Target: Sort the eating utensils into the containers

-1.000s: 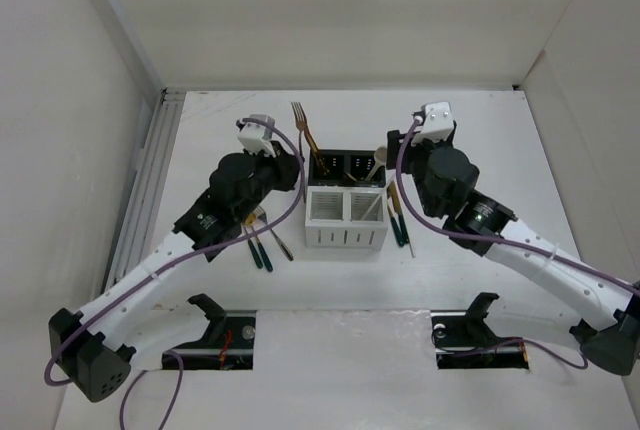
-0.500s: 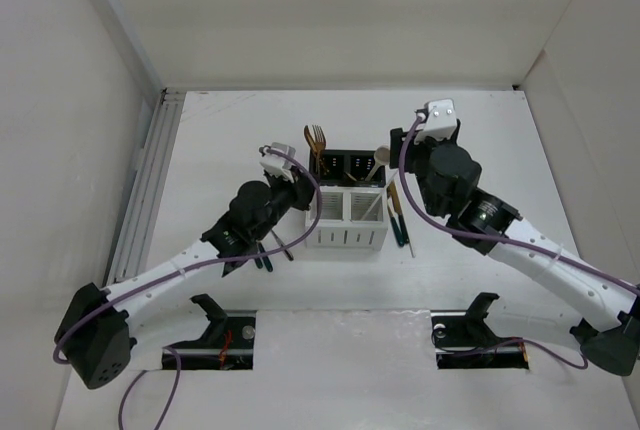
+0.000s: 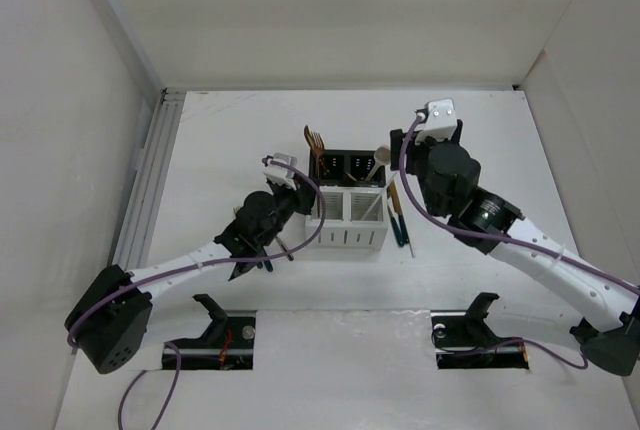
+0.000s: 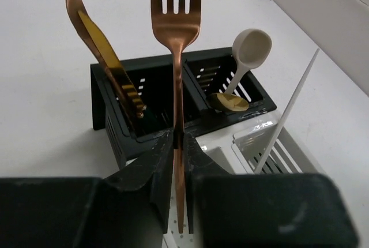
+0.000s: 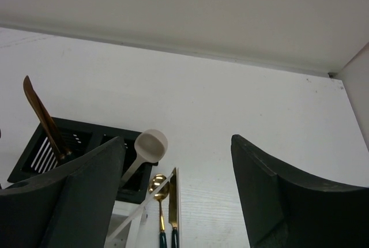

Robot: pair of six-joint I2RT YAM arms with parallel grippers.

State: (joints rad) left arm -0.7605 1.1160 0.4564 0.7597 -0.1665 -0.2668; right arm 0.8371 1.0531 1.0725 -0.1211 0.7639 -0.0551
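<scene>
1. My left pincer (image 4: pixel 176 139): clenched on the copper fork (image 4: pixel 177 75). The grip is low on the shaft, with the tines up and the long axis upright. The handle end runs down between my fingers and shows below them.
2. Left loose utensils (image 3: pixel 262 253): teal handles lying on the table (image 3: pixel 480 130), partly under my left arm.
3. White bins (image 4: pixel 248 138): the near row of the block. The right one holds a white chopstick (image 4: pixel 286 109), leaning. The left one sits just below and ahead of my left pincer and looks empty from above.
4. Black bins (image 4: pixel 106 101): the far row, touching the white pair. The left one holds a knife (image 4: pixel 101 46), tilted. The right one holds a cream spoon (image 4: pixel 251 49) and a gold spoon (image 4: pixel 229 102).
5. Right loose utensils (image 3: pixel 401 218): lying just beside the block's right wall, lengthwise near to far.
6. My right pincer (image 5: pixel 177 141): released, jaws wide with nothing between them, hanging by the block's far right corner above entry 5.

Note: the fork is already upright over the block, and my left arm is the nearer one. As the other three compartments are taken by other kinds, I judge the near left white bin to be its place. If so, the move is mostly a straight lowering along the fork's own axis.
</scene>
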